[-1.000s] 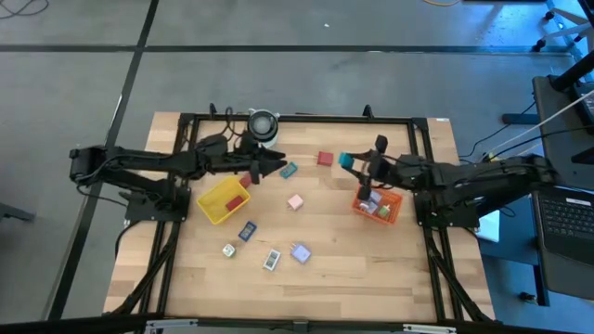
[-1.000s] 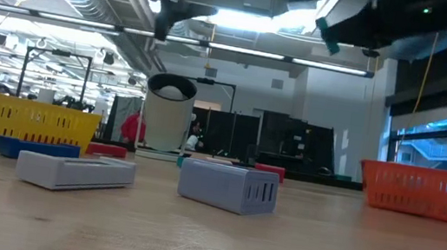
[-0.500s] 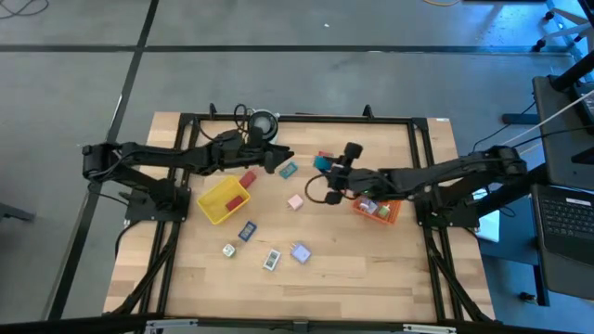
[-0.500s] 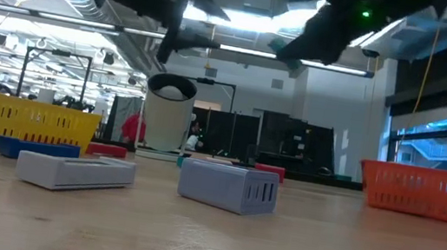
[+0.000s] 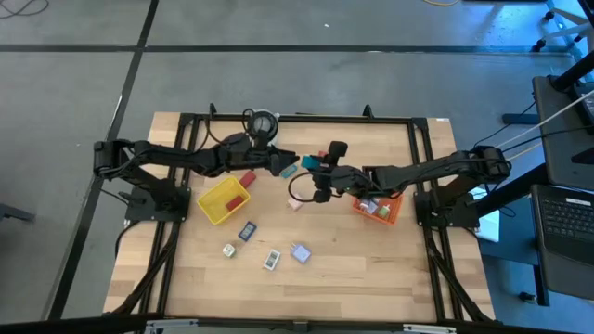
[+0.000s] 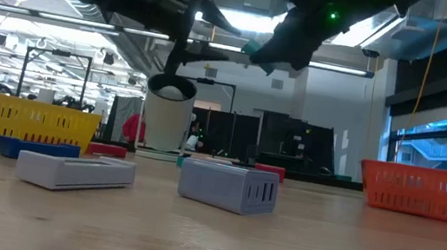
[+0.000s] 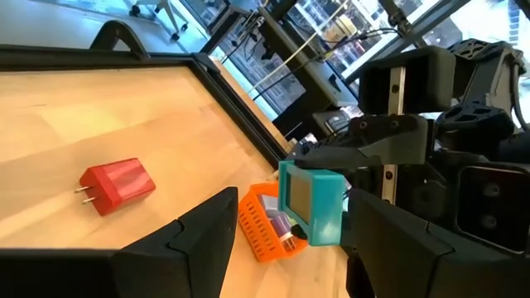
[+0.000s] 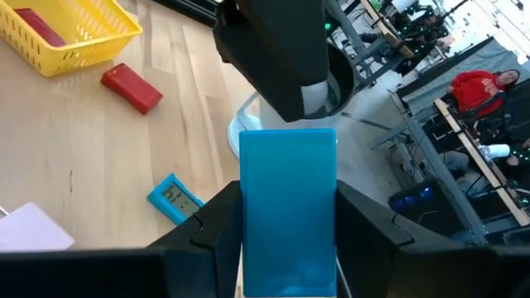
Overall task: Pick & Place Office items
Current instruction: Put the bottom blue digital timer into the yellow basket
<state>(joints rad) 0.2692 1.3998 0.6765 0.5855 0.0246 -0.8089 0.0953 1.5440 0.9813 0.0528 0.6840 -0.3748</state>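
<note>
ok so this looks like a handoff setup imo. The right gripper (image 5: 309, 165) is clamped on a flat teal rectangular plastic block (image 8: 288, 211), held up in the air above the middle of the light wooden table (image 5: 362, 269), nowhere near touching it. The left gripper (image 5: 289, 163) is right beside it w/ its fingers spread apart and nothing between them.

Key relation: from the left wrist view the teal block sits straight ahead, lined up w/ the gap between the left fingers (image 7: 199, 240), just beyond the tips. It's pinched at one end and sticks out toward the left gripper, broad face toward that cam. So the left arm is by far the nearer free one; prob only needs a short push fwd, then close on the free end.

Other stuff: yellow square mesh tray (image 5: 221, 199) sits on the left arm's side w/ a red piece in it, red-orange square mesh tray (image 5: 379, 210) under the right arm. A red plug-type block (image 5: 248, 178) lies on the table just by the yellow tray, still loose.
</note>
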